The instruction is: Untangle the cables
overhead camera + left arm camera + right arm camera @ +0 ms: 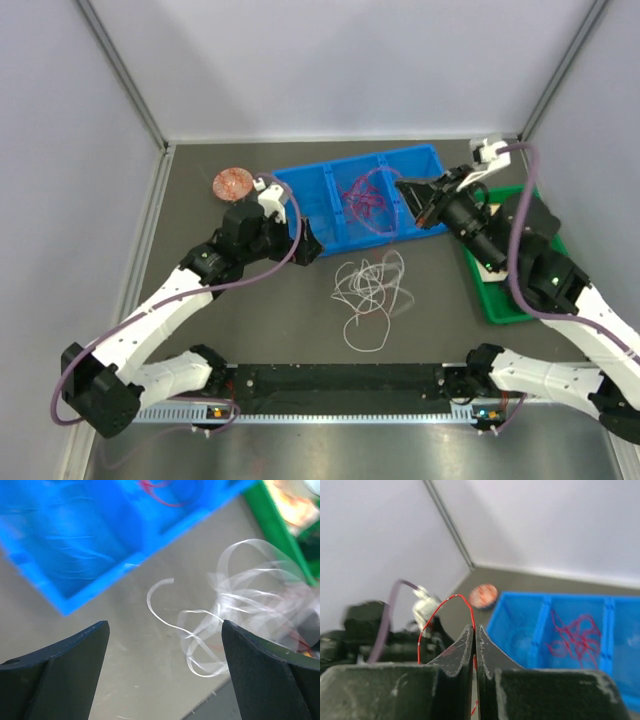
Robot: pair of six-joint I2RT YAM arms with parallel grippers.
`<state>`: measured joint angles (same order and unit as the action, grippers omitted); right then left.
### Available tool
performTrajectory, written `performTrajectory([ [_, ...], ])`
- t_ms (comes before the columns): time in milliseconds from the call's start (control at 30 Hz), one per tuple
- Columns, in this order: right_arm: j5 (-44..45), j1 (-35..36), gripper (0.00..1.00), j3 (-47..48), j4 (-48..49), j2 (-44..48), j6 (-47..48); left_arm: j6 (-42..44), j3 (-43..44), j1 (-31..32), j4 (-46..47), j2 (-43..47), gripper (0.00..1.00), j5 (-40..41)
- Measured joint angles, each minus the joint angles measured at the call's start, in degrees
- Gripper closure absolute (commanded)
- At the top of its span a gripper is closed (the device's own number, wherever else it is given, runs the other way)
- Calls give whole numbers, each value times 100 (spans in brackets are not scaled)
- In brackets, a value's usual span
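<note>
On the dark table (250, 330), white cables (370, 290) sprawl in loose tangled loops.

This is a robotics lab test cell: plain pale walls (340, 60) with metal corner posts (120, 70) box in a dark bench (280, 320). A left arm (160, 310) and a right arm (560, 280) are bolted to a rail (340, 380) along the frame's bottom edge, with a blue divided bin (318, 195) at upper centre and a green tray (495, 300) at right.

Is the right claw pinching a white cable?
No, the right claw is shut on a thin red cable that loops up from between its jaws.
</note>
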<state>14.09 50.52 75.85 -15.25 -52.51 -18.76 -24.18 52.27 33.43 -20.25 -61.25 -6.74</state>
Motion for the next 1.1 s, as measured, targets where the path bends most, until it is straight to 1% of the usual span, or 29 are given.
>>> performTrajectory([
  [133, 315, 0, 100, -837, -173, 155, -199, 94, -63, 0, 326, -57, 3, -1075],
  [233, 479, 0, 100, -1368, -428, 122, -391, 157, -61, 33, 522, -339, 3, -1974],
  [333, 636, 0, 100, -1513, -675, 151, -452, 197, -94, 229, 570, -586, 3, -2398],
  [367, 697, 0, 100, -1504, -688, 181, -452, 208, -122, 337, 579, -616, 6, -2444],
  [467, 863, 0, 100, -1333, -737, 273, -407, 232, -160, 695, 647, -682, 10, -2446],
  [533, 935, 0, 100, -1115, -732, 310, -328, 229, -157, 925, 774, -844, 10, -2337],
  [700, 1174, 0, 100, -721, -713, 424, -146, 162, -160, 1427, 1196, -1478, 11, -1759],
  [733, 1217, 0, 100, -697, -708, 461, -116, 151, -162, 1517, 1314, -1604, 13, -1615],
  [933, 1405, 0, 100, -673, -798, 603, -22, -81, -330, 1729, 2262, -2328, 17, -1130],
  [1033, 1469, 0, 100, -671, -859, 625, 22, -166, -337, 1729, 2601, -2796, 23, -1001],
  [1100, 1484, 0, 100, -627, -907, 629, 68, -214, -332, 1729, 2715, -3101, 32, -944],
])
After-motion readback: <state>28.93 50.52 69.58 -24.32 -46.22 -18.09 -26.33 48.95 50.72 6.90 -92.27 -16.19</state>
